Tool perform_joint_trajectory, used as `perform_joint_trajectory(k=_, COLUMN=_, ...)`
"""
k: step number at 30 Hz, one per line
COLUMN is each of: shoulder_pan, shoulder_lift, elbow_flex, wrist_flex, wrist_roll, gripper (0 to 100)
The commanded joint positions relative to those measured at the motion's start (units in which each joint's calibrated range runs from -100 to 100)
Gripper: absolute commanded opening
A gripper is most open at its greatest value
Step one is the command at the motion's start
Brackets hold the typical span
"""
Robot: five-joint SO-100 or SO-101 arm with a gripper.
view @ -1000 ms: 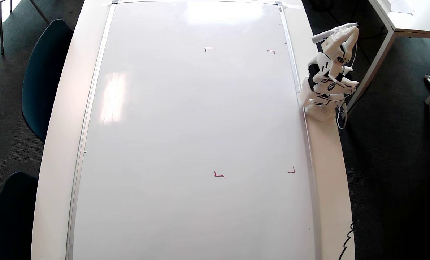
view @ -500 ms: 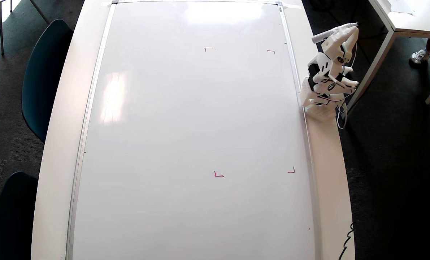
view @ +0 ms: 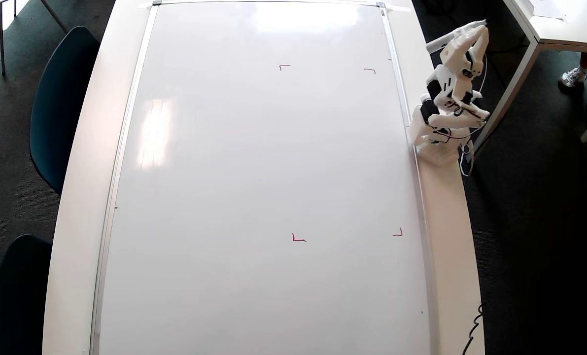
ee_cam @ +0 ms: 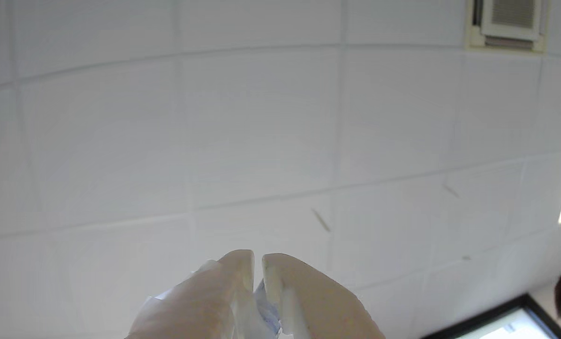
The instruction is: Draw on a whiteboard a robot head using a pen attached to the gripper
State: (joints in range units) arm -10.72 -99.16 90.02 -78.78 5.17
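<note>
So nothing's drawn yet: the whiteboard [view: 268, 172] shows only its four red corner marks [view: 284, 66], no blue lines. The arm sits folded at the right edge of the worktop [view: 446, 207] in the overhead view, off the board. The end effector [ee_cam: 258, 266] points up at the ceiling, fingers nearly together, clamping the pen [ee_cam: 266, 315]. Looks like the very start. Next it needs to swing over and lower the tip inside the marks.
</note>
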Motion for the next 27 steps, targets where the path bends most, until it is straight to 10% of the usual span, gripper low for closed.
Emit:
perform_joint_trajectory(k=1, shoulder_pan=-0.12, shoulder_lift=-0.59, elbow_flex=-12.09, wrist_flex=24.13, wrist_roll=0.23, gripper=1)
perform_joint_trajectory(k=10, shoulder_pan=0.32, shoulder_lift=4.30, elbow_flex=-39.16, wrist_flex=75.13, wrist_roll=0.55, gripper=1)
perform_joint_trajectory(k=27, shoulder_pan=-5.14, shoulder_lift=52.93, elbow_flex=-103.37, wrist_flex=128.91, wrist_roll=0.23, gripper=1)
